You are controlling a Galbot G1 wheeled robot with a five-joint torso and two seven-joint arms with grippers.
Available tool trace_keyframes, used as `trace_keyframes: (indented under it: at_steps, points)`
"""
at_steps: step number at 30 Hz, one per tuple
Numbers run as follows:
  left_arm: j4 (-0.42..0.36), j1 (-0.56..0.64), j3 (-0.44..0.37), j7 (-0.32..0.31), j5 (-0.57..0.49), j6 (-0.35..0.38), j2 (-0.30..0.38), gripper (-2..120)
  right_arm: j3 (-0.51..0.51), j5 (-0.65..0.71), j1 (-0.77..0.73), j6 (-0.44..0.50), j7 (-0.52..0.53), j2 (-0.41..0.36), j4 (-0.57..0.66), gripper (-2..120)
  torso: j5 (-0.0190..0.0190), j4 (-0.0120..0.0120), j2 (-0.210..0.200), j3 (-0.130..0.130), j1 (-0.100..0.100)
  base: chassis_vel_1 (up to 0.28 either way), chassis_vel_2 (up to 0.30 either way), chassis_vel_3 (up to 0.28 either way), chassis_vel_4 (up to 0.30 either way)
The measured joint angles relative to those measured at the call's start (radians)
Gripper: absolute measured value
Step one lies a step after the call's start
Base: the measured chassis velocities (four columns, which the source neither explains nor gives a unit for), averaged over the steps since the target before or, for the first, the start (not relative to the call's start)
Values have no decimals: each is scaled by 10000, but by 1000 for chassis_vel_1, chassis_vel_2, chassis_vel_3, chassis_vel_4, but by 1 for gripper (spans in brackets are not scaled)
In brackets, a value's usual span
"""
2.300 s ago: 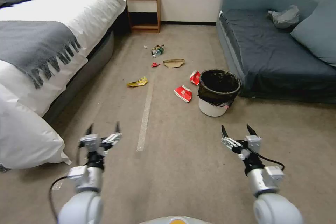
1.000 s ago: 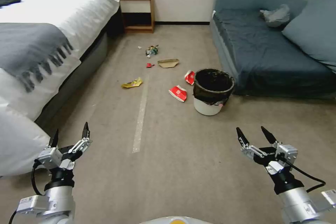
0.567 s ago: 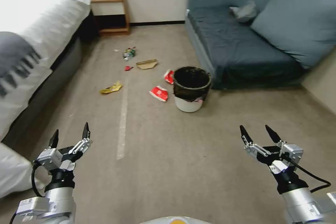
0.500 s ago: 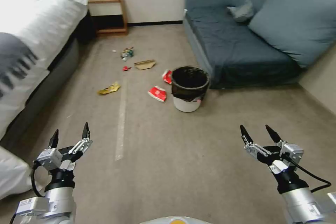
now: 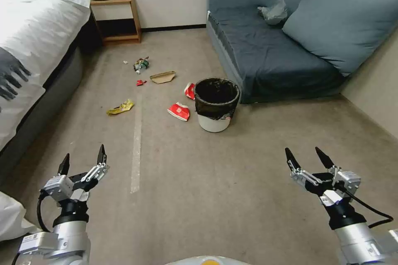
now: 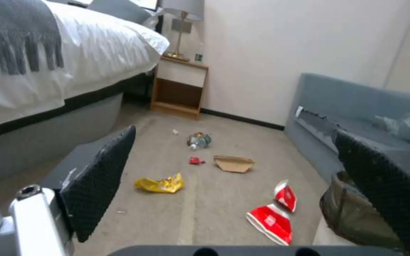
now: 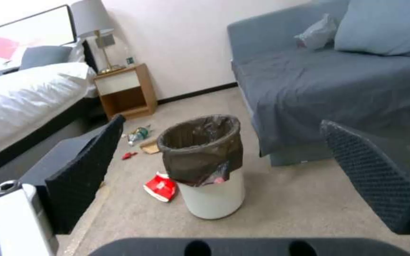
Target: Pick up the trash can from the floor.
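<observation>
Carpet nearest of all: bare beige floor [image 5: 215,198] between the two arms. Left gripper [image 5: 83,160] low on the left, fingers spread, nothing between them; right gripper [image 5: 309,159] low on the right, likewise spread and holding nothing. Both above the floor, touching nothing.

Pale tape strip [image 5: 135,145] ahead of the left gripper, running away up the carpet. Farther on, litter scattered around it — yellow wrapper [image 5: 120,107] to its left, red-and-white carton [image 5: 179,111] to its right, just beside the bin, second carton [image 5: 189,90] behind the first, close to the bin's left side. Beyond those, flat brown cardboard piece [image 5: 162,77], small red scrap [image 5: 141,83], crushed bottle [image 5: 141,64].

Trash can [image 5: 215,103] upright on the floor, white body with black bag folded over the rim, well ahead of both grippers and roughly between their lines, somewhat nearer the right one's side. Open carpet between right gripper and can, nothing in the path — seen straight ahead between the spread fingers in the right wrist view [image 7: 205,167]. Blue sofa [image 5: 273,54] just behind and to the right of the can, big cushion [image 5: 344,20] on it. Bed [image 5: 33,37] along the left; wooden nightstand [image 5: 116,18] at the far wall.
</observation>
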Motion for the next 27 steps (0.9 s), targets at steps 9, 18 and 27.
trace_keyframes:
  at_steps: [9, 18, 27]
  points:
    - [173, -145, -5, -14, 6, 93, 59, 100, 0, 106, 93, 37, -62, 17, -182, 100, 0, -1, 0, 0, 0, 0, 0, 0, 0]
    - [322, -252, 10, -16, 11, 137, 45, 100, 44, 208, 176, 37, -181, -46, -329, 100, 0, 0, 0, 0, 1, -40, 42, 42, -40]
    - [440, -332, 5, -8, 12, 183, 63, 100, -3, 225, 281, 23, -232, -42, -452, 100, 0, 0, 0, 0, 1, -91, 97, 94, -97]
